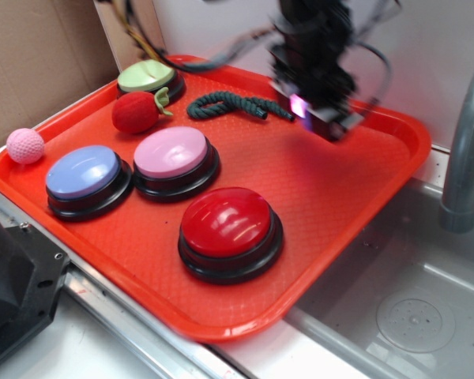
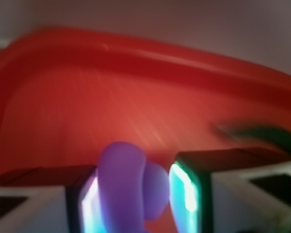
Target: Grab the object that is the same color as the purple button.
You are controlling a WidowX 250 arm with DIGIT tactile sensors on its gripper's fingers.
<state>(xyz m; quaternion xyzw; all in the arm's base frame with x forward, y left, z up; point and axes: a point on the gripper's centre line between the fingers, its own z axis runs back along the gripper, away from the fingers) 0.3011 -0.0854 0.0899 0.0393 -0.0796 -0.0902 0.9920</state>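
A red tray point(image 1: 395, 134) lies on the white counter point(image 1: 55, 347) beside a sink point(image 1: 411, 308).

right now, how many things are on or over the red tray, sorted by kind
push buttons: 4 (periwinkle, pink, red, green)
soft toys: 2 (pink ball, strawberry)
dark green rope: 1
purple lump between the gripper fingers: 1
total: 8, on the tray
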